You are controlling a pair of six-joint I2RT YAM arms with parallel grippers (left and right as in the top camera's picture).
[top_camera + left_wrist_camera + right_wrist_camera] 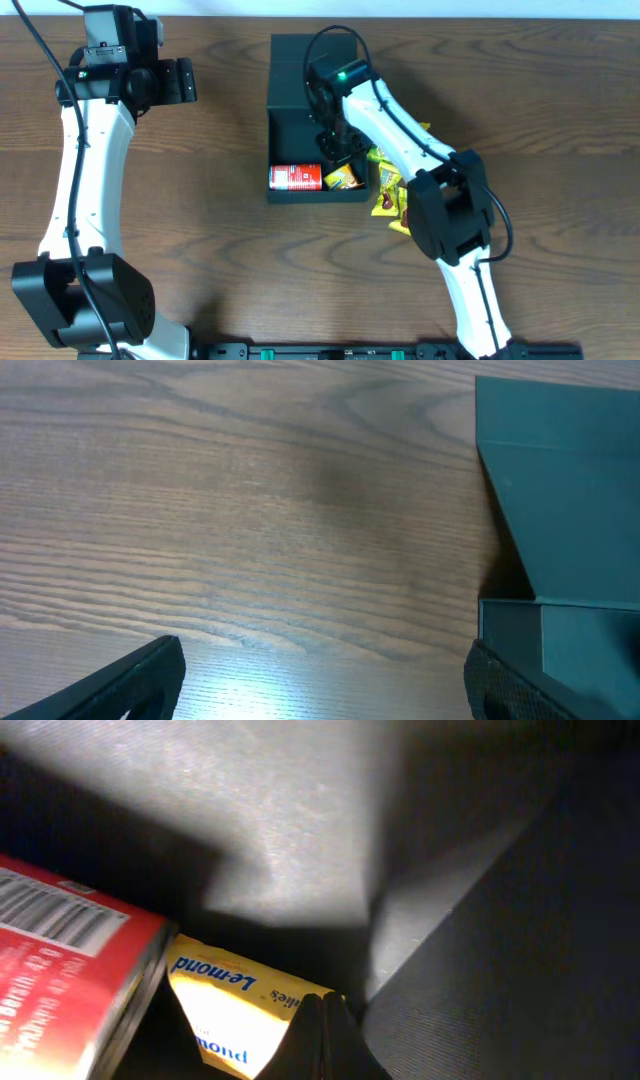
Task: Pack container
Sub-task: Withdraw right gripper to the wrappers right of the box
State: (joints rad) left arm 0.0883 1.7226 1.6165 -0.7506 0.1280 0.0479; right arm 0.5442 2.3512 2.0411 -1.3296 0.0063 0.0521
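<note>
The dark teal container (288, 60) stands open at the table's middle, its flap lid folded back. Inside, along the front wall, lie a red can (295, 177) and a yellow snack packet (343, 179). My right gripper (337, 152) reaches down into the container. In the right wrist view it (322, 1005) is shut, with its tips against the corner of the yellow packet (225, 1010), which lies next to the can (60, 970). Nothing shows between the fingers. My left gripper (186, 80) hovers open over bare wood, left of the container (560, 480).
More yellow snack packets (388, 190) lie on the table just right of the container, partly under my right arm. The container's dark inner wall (500, 940) rises close to the right gripper's right side. Brown wooden tabletop (250, 510) spreads under the left gripper (325, 685).
</note>
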